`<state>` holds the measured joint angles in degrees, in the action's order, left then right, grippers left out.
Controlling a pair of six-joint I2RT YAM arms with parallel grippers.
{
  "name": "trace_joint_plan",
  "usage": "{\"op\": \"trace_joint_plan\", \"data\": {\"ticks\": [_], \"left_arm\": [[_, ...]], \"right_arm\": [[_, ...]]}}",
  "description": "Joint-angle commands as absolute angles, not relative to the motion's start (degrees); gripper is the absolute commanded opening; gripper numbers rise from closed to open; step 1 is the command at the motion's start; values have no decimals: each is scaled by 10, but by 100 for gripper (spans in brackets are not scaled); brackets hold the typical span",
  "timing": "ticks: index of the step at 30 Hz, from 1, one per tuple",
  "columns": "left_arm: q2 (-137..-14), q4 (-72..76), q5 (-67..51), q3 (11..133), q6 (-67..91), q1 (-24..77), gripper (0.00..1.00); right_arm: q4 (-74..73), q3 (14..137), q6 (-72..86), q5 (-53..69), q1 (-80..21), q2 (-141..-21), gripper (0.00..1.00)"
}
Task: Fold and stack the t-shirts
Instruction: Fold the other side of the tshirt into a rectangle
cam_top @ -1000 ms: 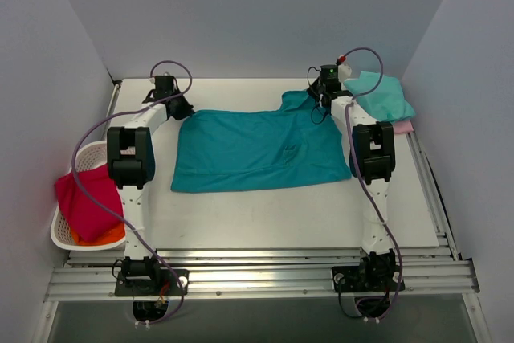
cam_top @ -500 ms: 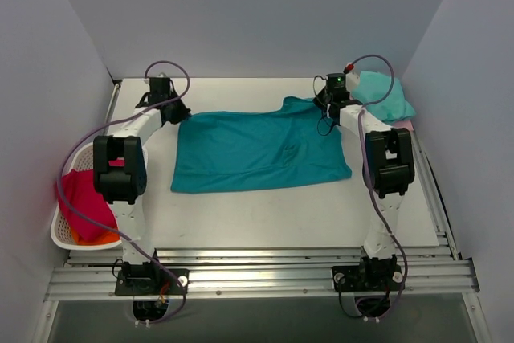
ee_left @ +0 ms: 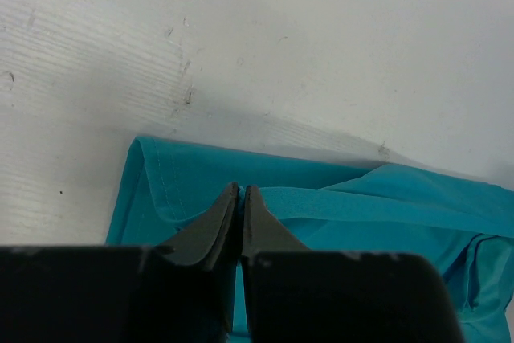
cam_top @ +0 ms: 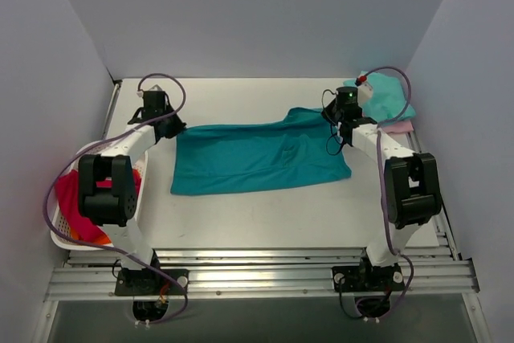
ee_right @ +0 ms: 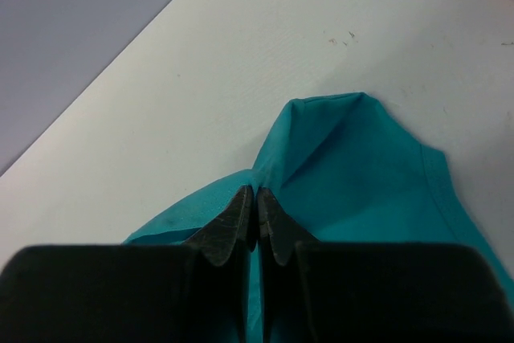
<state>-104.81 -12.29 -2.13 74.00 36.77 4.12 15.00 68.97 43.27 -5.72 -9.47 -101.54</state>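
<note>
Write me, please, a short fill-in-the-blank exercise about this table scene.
The left pincer and the right pincer are both ____ on the large teal-blue cloth t-shirt.
The folded mint-green cloth t-shirt lies ____ top of the pale pink cloth t-shirt.
The white plastic lattice basket stands at the white table's ____ edge.
Missing words: shut; on; left.

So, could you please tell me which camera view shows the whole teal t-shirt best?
The top external view: only there does the teal t-shirt show edge to edge. The left wrist view shows just one hemmed corner, the right wrist view one peaked fold.
</note>
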Motion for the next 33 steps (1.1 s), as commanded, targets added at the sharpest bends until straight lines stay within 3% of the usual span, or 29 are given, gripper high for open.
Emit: {"op": "trace_joint_plan", "data": {"ticks": [1,16,17,18,19,20,21,25,33], "left_arm": [[-997,-98,-6,724,358,46,2],[-873,-86,90,571,366,98,3],[-867,-84,105,548,371,106,10],[-860,-85,120,536,377,119,16],[-855,-91,151,526,397,123,28],[-849,-95,166,506,408,126,58],[-845,-100,179,498,417,128,69],[-817,-142,238,481,469,127,93],[-740,-163,265,496,462,127,95]], "right_arm": [[165,662,432,-77,-100,-963,0],[183,424,461,-127,-122,-798,0],[189,407,467,-134,-125,-795,1],[198,390,473,-136,-126,-796,16],[201,362,485,-140,-127,-799,40],[206,350,490,-145,-127,-802,74],[207,341,492,-148,-127,-806,91],[193,332,502,-162,-127,-800,95],[153,366,504,-187,-128,-747,95]]}}
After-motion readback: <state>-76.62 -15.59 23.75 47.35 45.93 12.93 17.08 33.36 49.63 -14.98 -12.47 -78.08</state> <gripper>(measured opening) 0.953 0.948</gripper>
